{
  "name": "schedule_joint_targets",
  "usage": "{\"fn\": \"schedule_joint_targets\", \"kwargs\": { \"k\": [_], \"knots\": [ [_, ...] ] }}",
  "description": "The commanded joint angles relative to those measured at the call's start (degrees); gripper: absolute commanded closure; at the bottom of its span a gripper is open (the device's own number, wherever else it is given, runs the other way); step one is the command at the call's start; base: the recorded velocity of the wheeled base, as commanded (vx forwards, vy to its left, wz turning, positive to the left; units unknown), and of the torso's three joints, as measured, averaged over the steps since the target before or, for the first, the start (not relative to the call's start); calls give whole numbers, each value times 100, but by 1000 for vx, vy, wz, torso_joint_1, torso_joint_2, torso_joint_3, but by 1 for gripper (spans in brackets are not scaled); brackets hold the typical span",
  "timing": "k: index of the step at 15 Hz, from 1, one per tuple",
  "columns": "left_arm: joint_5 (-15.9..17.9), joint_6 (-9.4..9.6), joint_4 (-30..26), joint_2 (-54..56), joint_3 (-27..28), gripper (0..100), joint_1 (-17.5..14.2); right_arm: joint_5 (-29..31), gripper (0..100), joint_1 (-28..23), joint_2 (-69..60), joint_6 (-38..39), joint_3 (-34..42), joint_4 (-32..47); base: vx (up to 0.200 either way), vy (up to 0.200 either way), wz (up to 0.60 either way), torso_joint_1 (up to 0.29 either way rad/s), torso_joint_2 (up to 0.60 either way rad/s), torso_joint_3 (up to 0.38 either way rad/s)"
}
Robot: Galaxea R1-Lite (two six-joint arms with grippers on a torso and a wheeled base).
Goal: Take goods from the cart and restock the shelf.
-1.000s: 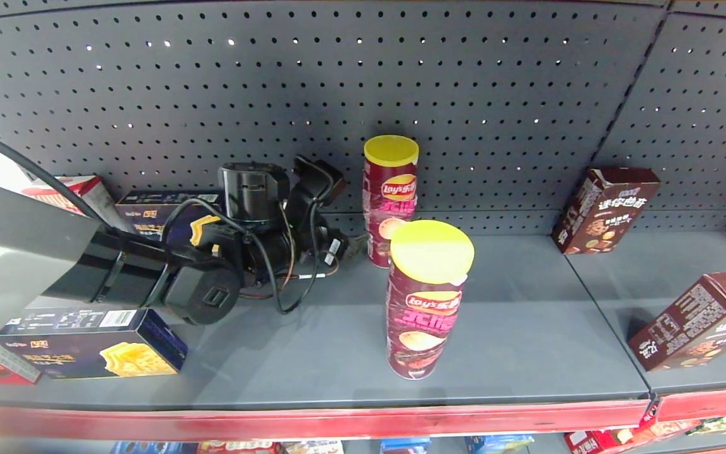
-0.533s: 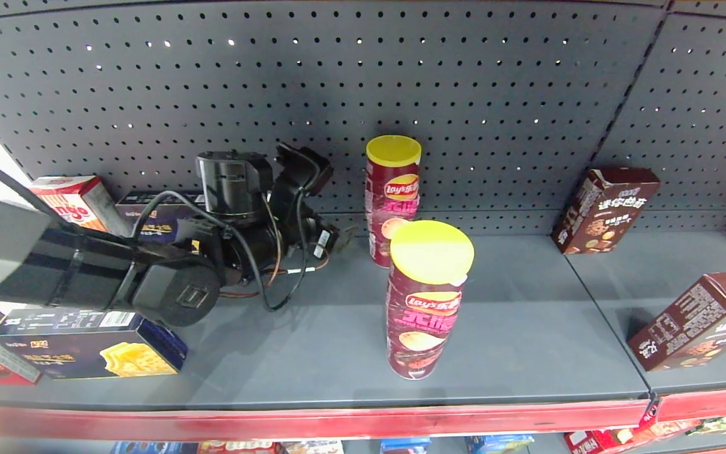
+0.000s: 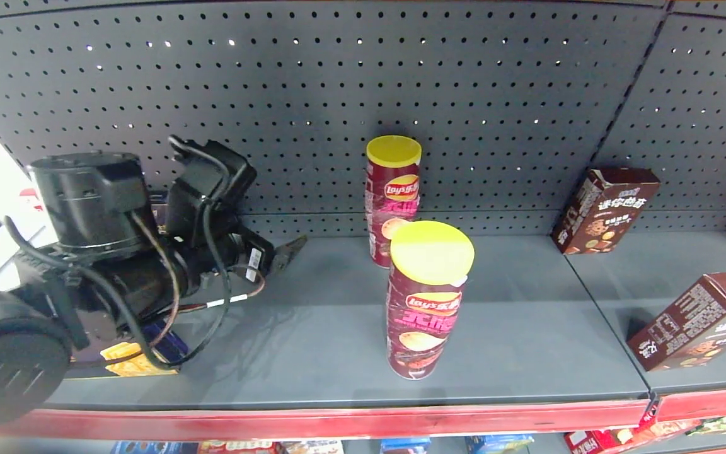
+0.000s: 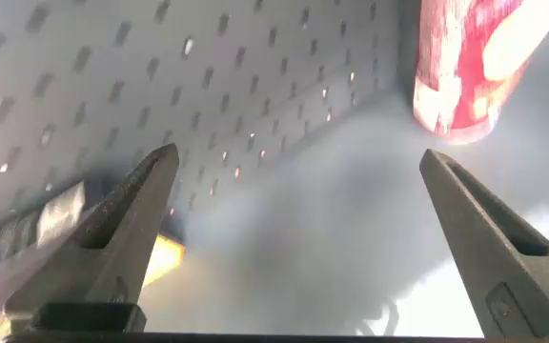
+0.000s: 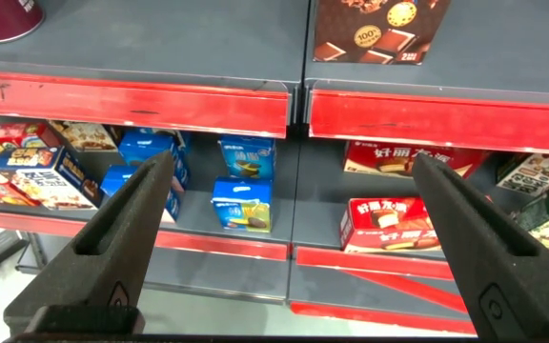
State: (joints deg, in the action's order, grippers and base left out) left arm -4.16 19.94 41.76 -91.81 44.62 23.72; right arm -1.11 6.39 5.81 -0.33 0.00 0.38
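Left gripper (image 4: 298, 152), fingers (image 4: 112, 238) wide apart and empty, hangs over the shelf (image 3: 527, 334) left of 2 cans (image 3: 429, 302); right gripper (image 5: 291, 160) equally wide, empty.

The left arm (image 3: 117, 277) reaches out level, its left tool (image 4: 298, 157) spread wide and empty; the right tool (image 5: 292, 162) is likewise spread.

I see the shelf (image 3: 527, 340) bearing a chip can (image 3: 429, 302); second can (image 3: 392, 195) behind it, brown box (image 3: 602, 208) and nearer box (image 3: 697, 321) to its right.
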Motion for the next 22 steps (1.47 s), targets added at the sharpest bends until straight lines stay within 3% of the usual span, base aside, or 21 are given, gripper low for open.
{"fn": "schedule_joint_targets", "kwargs": {
  "k": [1,8,9,11,12,14,17,22],
  "knots": [
    [108,1,332,585,-577,0,-34,-12,0,3,16,-11,0,6,0,0,0,0,0,0],
    [266,-105,622,1016,-1166,0,-52,269,0,-6,-10,261,0,-38,0,0,0,0,0,0],
    [354,-114,596,1174,-1271,0,-61,172,0,29,139,323,-501,-222,0,0,0,0,0,0],
    [504,-114,622,1244,-1359,0,-245,445,0,91,2205,1035,-2909,-275,0,0,0,0,0,0],
    [530,-105,631,1244,-1359,0,-263,436,0,135,2556,1140,-3357,-258,0,0,0,0,0,0],
    [548,-105,622,1271,-1403,0,-342,-135,0,346,3593,657,-4052,-231,0,0,0,0,0,0],
    [565,-105,631,1253,-1394,0,-404,-759,0,697,4613,-433,-4052,-231,0,0,0,0,0,0],
    [706,-105,622,1218,-1403,0,-597,-706,0,1673,5782,-705,-4113,-556,0,0,0,0,0,0]
  ]
}}
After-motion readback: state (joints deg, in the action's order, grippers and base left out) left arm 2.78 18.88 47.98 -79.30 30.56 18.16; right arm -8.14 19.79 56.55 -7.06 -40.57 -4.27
